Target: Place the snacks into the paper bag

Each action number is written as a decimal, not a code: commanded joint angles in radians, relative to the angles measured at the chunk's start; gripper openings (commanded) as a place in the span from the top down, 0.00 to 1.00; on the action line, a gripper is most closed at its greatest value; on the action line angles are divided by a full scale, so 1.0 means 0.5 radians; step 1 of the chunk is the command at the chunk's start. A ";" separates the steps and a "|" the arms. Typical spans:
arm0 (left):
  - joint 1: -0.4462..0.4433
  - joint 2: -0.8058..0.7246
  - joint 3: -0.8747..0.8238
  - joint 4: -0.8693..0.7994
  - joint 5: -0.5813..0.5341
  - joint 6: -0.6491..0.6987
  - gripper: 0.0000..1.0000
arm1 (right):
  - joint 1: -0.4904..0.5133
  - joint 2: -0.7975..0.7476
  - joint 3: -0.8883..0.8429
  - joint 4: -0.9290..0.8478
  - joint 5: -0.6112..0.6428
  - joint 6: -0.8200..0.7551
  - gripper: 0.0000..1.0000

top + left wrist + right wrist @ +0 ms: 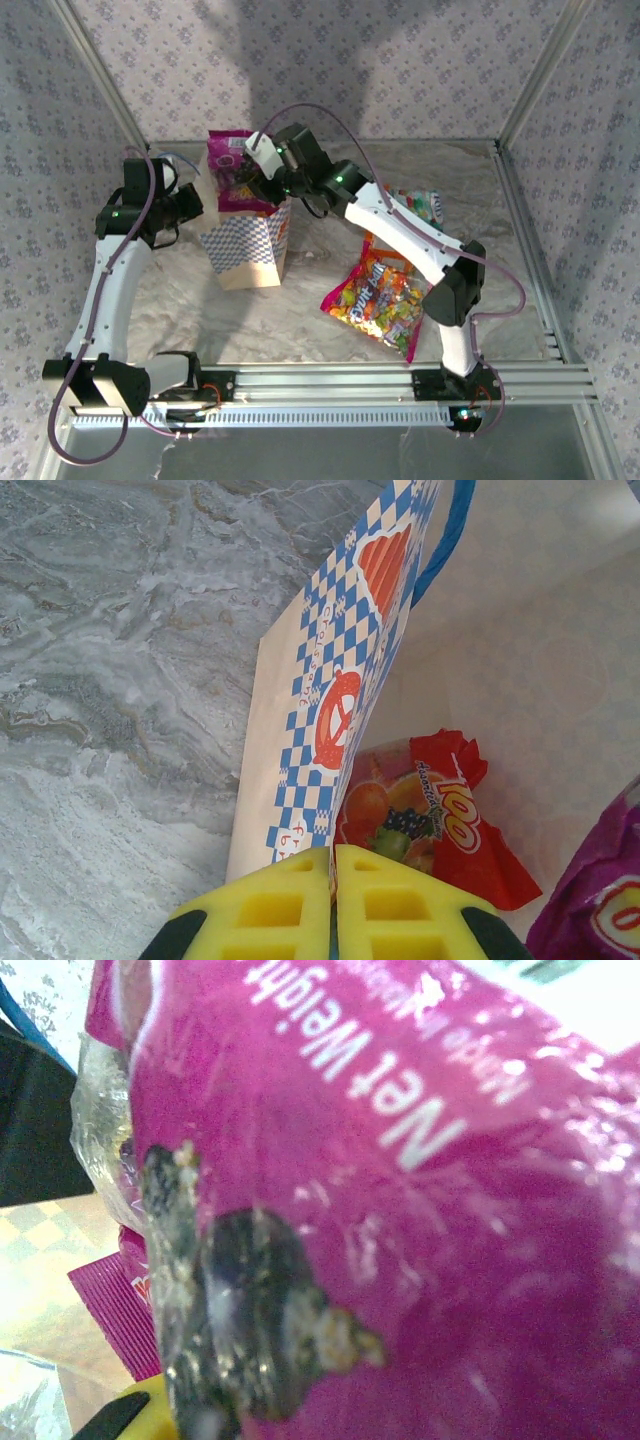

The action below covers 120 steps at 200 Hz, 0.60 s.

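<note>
The paper bag (250, 250) is stood upright left of centre on the surface (300, 300). A red packet (440, 820) is seen inside it, and the purple packet (230, 175) is stuck up out of its mouth. That packet is held at its right side in the narrow grip of the right tool (254, 165), whose arm is stretched leftward above part of the multicoloured packet (378, 298). The bag's left wall is pinched by the tightly closed left tool (333, 880), its arm raised and bent towards the bag.

the glossy magenta plastic packet (450, 1210) carried white lettering that read "net weight". the red glossy packet (470, 830) inside the cream checkered paper bag (300, 700) showed "100" in white. the bag's red script was illegible.
</note>
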 commanded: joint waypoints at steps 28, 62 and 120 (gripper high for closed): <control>0.018 0.008 0.010 -0.006 -0.003 0.019 0.94 | 0.015 -0.015 0.152 0.007 0.038 0.054 0.85; 0.015 0.004 0.009 -0.016 -0.006 0.022 0.94 | 0.016 0.007 0.177 -0.018 0.020 0.075 0.83; 0.016 0.006 0.006 -0.015 -0.006 0.024 0.94 | 0.015 0.103 0.318 -0.200 0.005 0.092 0.77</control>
